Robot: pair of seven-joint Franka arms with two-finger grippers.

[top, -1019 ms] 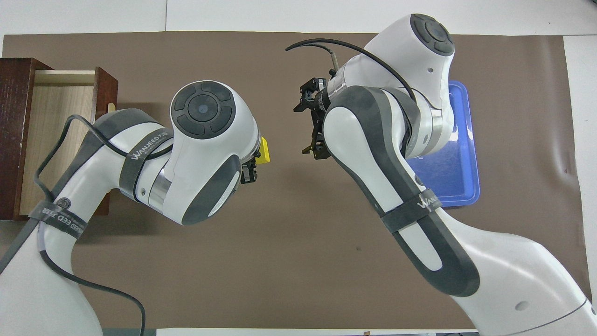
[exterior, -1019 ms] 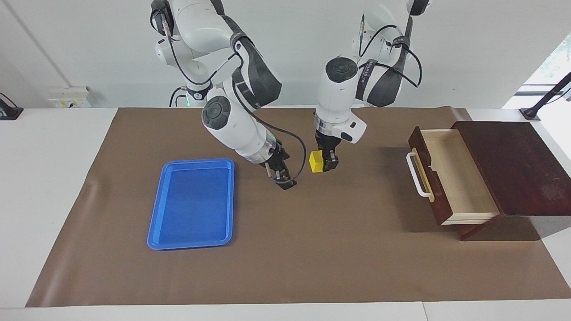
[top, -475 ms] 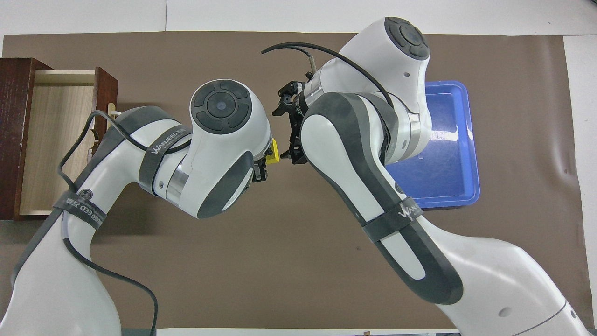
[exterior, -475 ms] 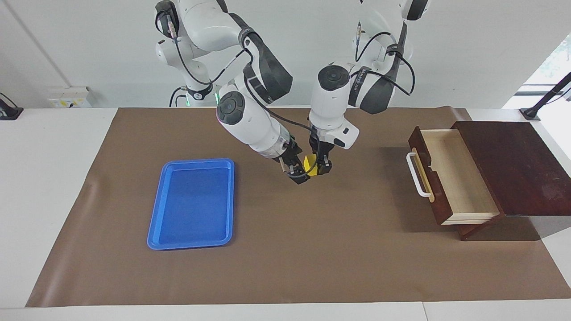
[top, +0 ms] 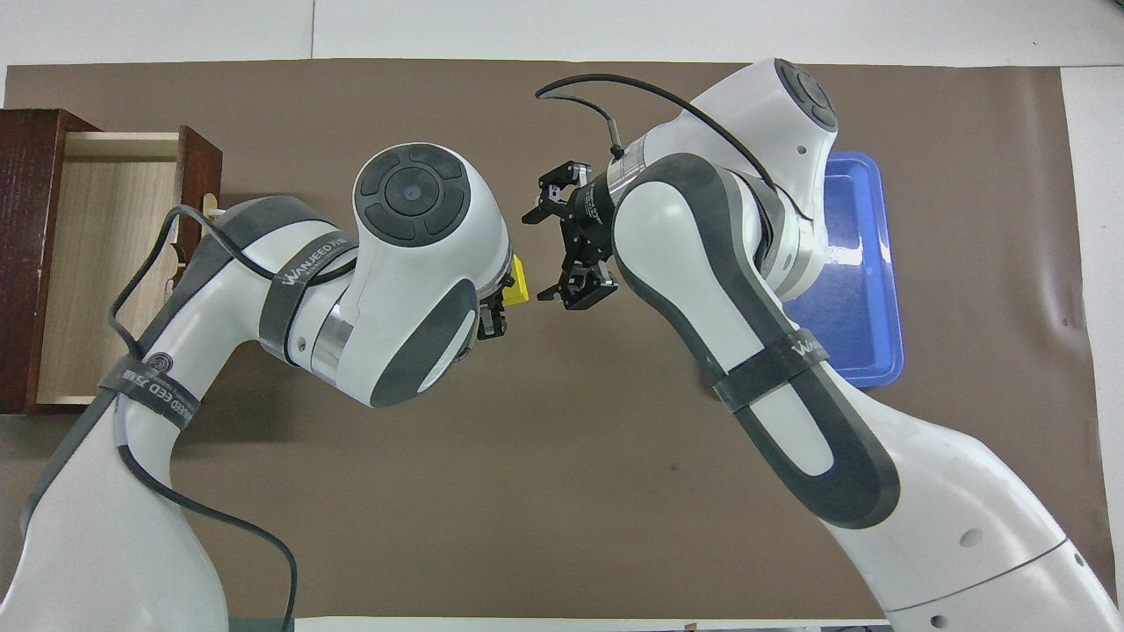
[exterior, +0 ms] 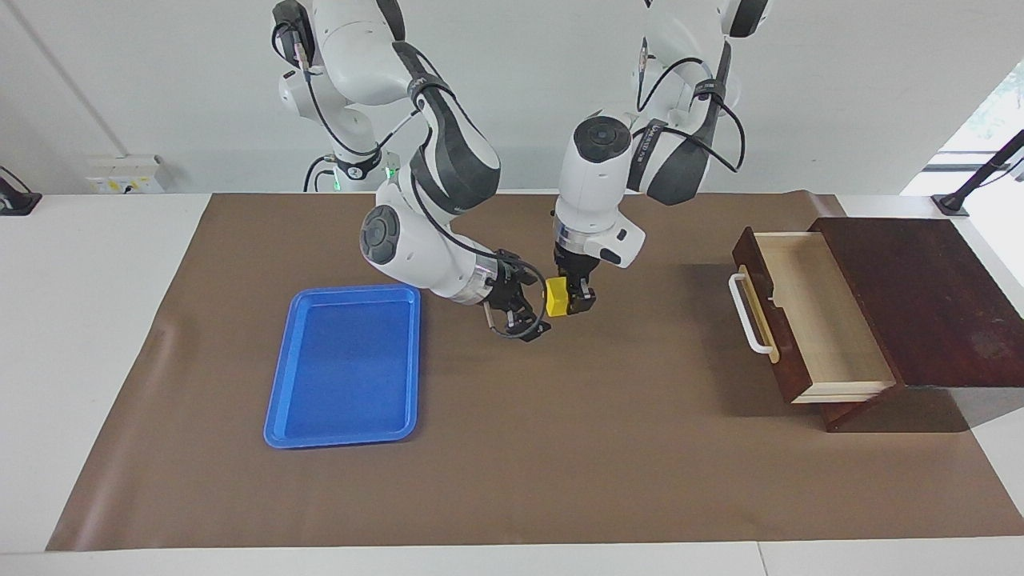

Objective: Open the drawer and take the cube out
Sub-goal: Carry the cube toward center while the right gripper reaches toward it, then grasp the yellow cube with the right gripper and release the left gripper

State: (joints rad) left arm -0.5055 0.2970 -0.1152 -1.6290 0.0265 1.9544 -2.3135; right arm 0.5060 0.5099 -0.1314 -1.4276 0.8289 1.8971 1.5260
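The small yellow cube (exterior: 557, 297) (top: 519, 282) hangs above the brown mat in the middle of the table, with my left gripper (exterior: 573, 301) (top: 497, 309) shut on it from above. My right gripper (exterior: 534, 307) (top: 538, 256) is open and points sideways at the cube, its fingertips just short of it. The drawer (exterior: 770, 314) (top: 104, 263) is pulled out of its dark wooden box at the left arm's end, and its pale inside holds nothing.
A flat blue tray (exterior: 344, 364) (top: 859, 290) lies on the brown mat (exterior: 560, 448) toward the right arm's end. The drawer's white bar handle (exterior: 745, 314) sticks out toward the middle of the table.
The left gripper brought the cube a little toward the right arm. The right gripper swung in beside the cube, then its wrist turned and sank so that its open fingers point sideways at it.
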